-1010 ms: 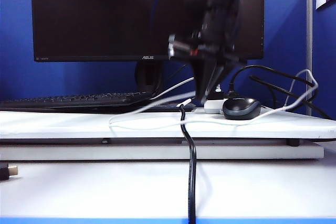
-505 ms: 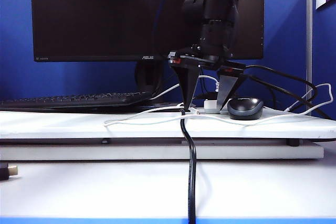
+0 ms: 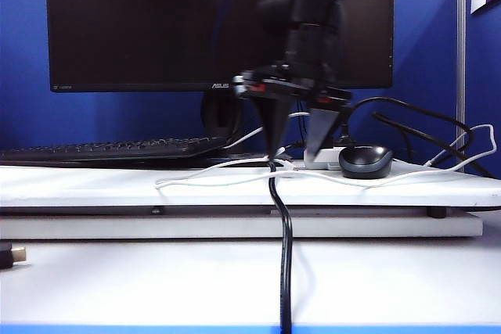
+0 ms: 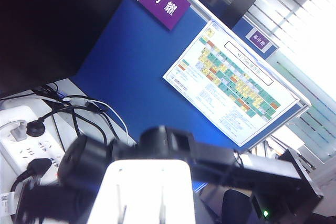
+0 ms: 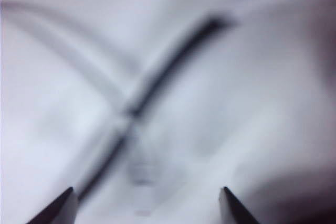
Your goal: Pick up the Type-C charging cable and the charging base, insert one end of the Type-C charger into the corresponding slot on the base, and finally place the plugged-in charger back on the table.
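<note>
Above the table (image 3: 94,185), right of centre, the right gripper (image 3: 291,146) hangs with jaws spread wide, empty, over the Type-C charging cable (image 3: 203,174). That thin white cord looks light, limp and slippery; best pinched near a plug. Only the left wrist view shows the charging base (image 4: 147,192), a rigid white block apparently held by the left gripper, hidden beneath it.

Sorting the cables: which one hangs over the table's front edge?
The thick black cable, dropping below the right gripper; the white cable stays on the table.
</note>
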Controlling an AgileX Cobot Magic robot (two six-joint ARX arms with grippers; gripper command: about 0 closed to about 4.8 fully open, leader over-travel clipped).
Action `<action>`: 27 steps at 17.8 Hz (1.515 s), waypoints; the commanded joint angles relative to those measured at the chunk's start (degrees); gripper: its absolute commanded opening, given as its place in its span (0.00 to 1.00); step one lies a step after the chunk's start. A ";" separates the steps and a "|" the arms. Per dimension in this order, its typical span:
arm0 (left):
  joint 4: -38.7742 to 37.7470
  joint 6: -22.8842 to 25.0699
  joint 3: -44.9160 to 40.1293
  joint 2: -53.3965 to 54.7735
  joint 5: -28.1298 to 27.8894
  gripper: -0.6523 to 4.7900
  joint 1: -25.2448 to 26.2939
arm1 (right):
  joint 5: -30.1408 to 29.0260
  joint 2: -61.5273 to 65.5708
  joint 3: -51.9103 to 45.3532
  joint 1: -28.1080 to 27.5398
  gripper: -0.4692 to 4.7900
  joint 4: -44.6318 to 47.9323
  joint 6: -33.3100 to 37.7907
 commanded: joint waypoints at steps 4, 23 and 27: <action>0.87 -0.13 0.39 -0.35 0.31 0.11 -0.02 | 8.28 -0.22 0.17 2.99 0.70 1.57 -0.44; -0.37 -0.11 0.35 -0.35 0.39 0.11 -0.02 | 10.47 1.60 0.11 3.17 0.52 0.83 -0.44; -0.39 -0.11 0.35 -0.35 0.42 0.11 -0.02 | 10.47 2.54 0.11 4.24 0.52 1.03 -0.46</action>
